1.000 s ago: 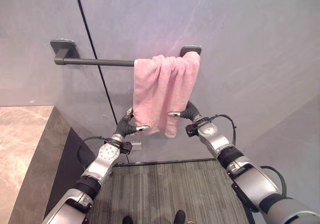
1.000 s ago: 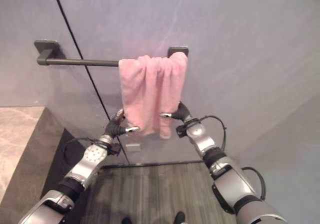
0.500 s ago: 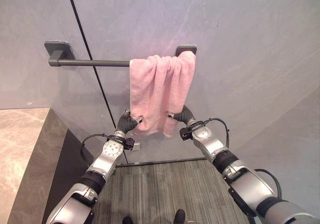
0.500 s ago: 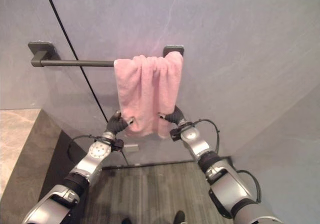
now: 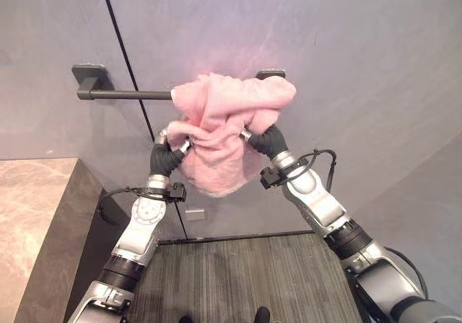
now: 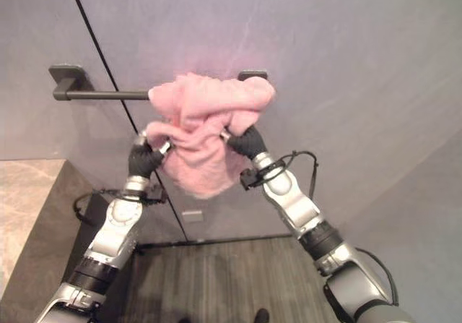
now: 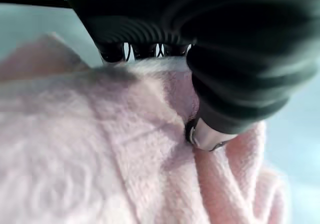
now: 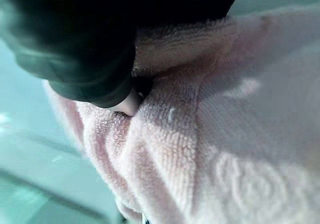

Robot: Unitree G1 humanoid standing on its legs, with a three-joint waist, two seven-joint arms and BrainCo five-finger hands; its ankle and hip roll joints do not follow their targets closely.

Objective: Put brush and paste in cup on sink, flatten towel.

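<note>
My left hand (image 5: 164, 158) and right hand (image 5: 266, 139) each pinch a lower corner of the towel (image 5: 225, 131) in curled fingers, lifting it, bunched on the bar (image 5: 124, 94), to spread it flat.

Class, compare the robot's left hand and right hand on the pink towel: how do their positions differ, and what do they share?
The left hand grips the towel at its left side, beneath the bare stretch of rail; the right hand grips nearer the rail's right mount. The left hand sits slightly lower than the right. Both are curled into the bunched cloth.
</note>
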